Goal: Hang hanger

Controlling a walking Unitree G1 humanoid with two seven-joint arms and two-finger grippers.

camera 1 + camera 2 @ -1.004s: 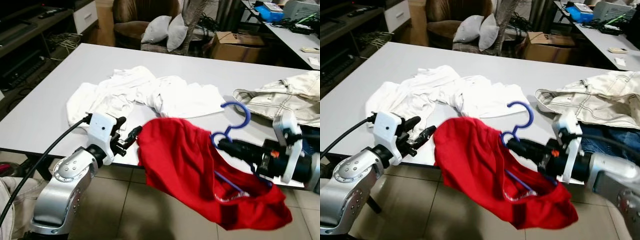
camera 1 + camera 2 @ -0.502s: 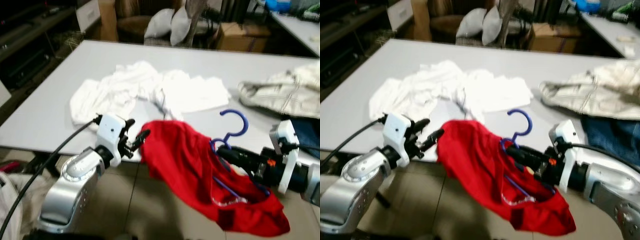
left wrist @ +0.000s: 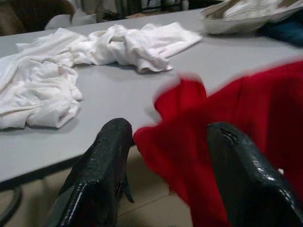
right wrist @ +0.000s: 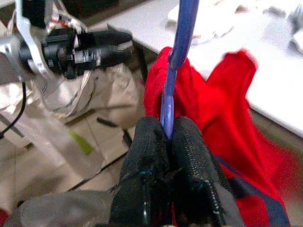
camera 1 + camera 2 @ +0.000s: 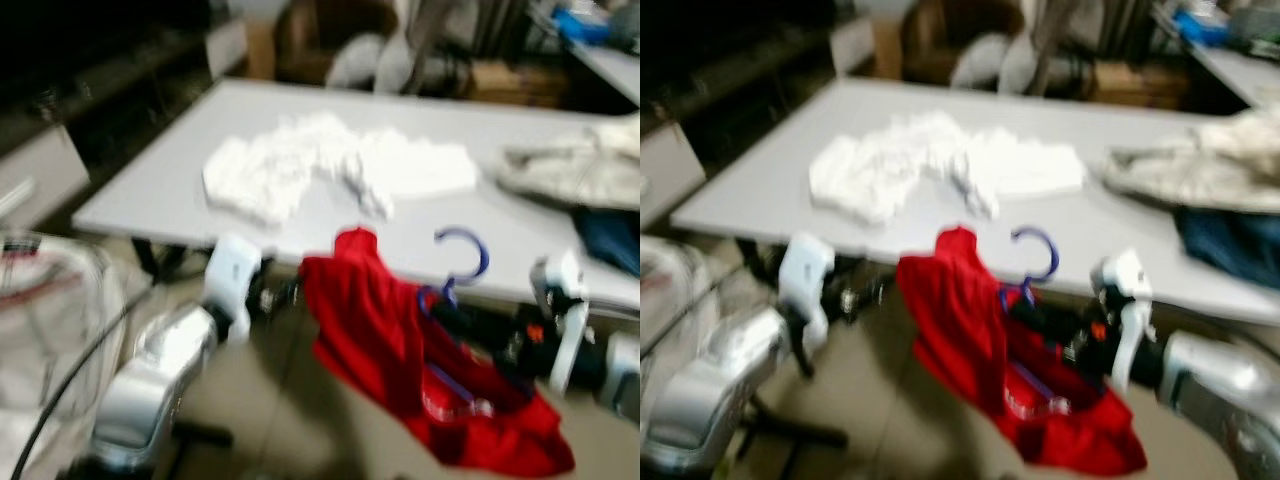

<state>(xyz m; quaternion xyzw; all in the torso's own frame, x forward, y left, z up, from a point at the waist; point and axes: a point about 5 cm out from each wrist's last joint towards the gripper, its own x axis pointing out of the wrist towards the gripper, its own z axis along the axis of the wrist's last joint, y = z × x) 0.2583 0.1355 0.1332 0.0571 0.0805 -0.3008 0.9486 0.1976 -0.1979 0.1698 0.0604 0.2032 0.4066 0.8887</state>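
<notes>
Taking the red shirt [image 5: 400, 340] as our landmark: our left pincer [image 3: 165, 175] hovers wide at its left edge, fingers either side of the cloth, not gripping. Our right pincer [image 4: 165, 142], on the shirt's right, is clamped on the blue hanger [image 5: 462, 262] threaded through it. We judge we should keep the hook upright and the grip firm while carrying. Beyond the shirt lies the bench [image 5: 180, 180] edge; below it is open floor [image 5: 290, 420].

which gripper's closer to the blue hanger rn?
Right. The right gripper is shut on the blue hanger just below its hook. The left gripper is open beside the red shirt, off the hanger.
</notes>
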